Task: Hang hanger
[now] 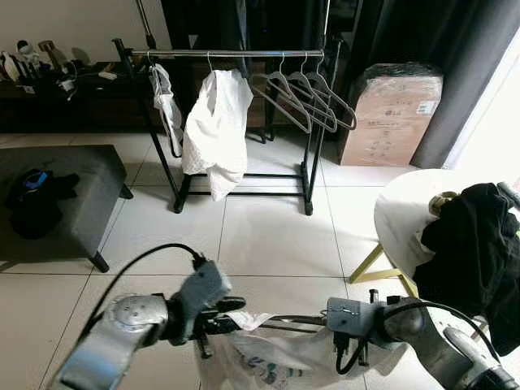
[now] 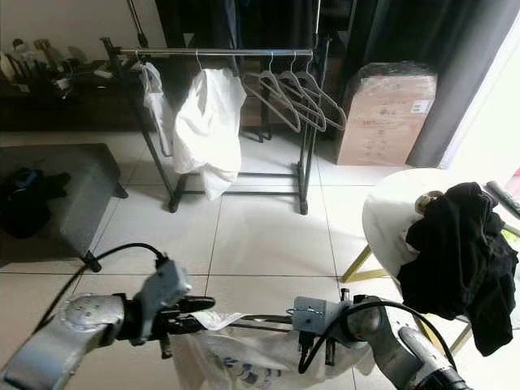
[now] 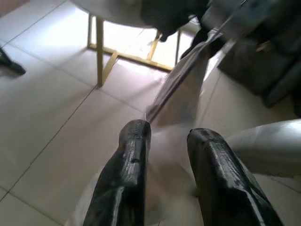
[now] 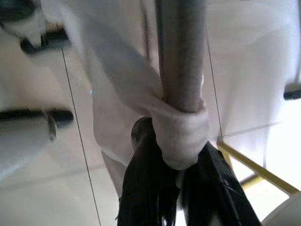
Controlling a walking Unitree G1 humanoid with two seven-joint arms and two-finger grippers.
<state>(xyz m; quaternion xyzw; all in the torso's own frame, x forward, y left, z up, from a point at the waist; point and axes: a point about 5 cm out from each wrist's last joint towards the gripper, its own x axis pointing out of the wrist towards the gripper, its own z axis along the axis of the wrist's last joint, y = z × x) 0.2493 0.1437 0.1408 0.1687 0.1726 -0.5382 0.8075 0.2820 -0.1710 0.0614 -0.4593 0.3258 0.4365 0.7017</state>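
Observation:
Low in front of me both grippers hold a grey hanger (image 1: 294, 322) with a white printed garment (image 1: 268, 359) draped over it. My left gripper (image 1: 226, 314) pinches the garment's cloth at the hanger's left end; in the left wrist view its fingers (image 3: 134, 155) have white fabric between them. My right gripper (image 4: 171, 146) is shut on the hanger's cloth-wrapped bar at the right end (image 1: 351, 357). Across the tiled floor stands the clothes rack (image 1: 236, 53), carrying a white shirt (image 1: 218, 130) and several empty grey hangers (image 1: 309, 97).
A dark ottoman (image 1: 77, 183) with a black bundle on it stands at the left. On the right, a round white table (image 1: 398, 213) on yellow legs holds black clothing (image 1: 475, 252). A wrapped cardboard box (image 1: 392, 114) stands right of the rack. Open tile floor lies between me and the rack.

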